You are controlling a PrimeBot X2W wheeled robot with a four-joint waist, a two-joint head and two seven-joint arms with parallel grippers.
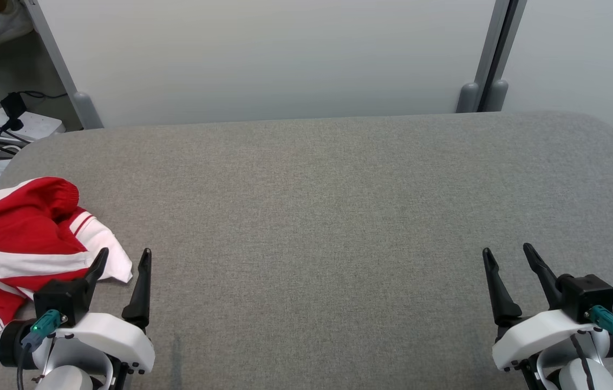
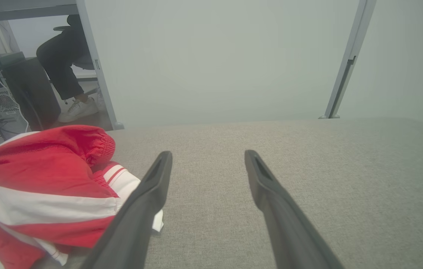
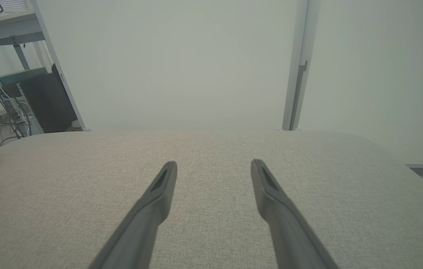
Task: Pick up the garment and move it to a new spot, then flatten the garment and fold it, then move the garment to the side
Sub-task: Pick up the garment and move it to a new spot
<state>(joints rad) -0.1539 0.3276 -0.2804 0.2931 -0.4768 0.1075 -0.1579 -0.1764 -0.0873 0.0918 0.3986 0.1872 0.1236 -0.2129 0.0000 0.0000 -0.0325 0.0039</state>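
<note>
The red-and-white garment [image 1: 19,244] lies crumpled at the lower left of the head view, at the left edge of the grey worktop [image 1: 312,216]. The left pincer [image 1: 125,257] sits just beside it, fingers spread and empty. At lower right, the right pincer [image 1: 507,252] is likewise spread, holding nothing.

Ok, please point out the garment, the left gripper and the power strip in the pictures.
garment [image 1: 19,227], head view, on its red upper fold.
left gripper [image 1: 125,252], head view, midway between its fingertips.
power strip [image 1: 41,125], head view, on its white top.
</note>
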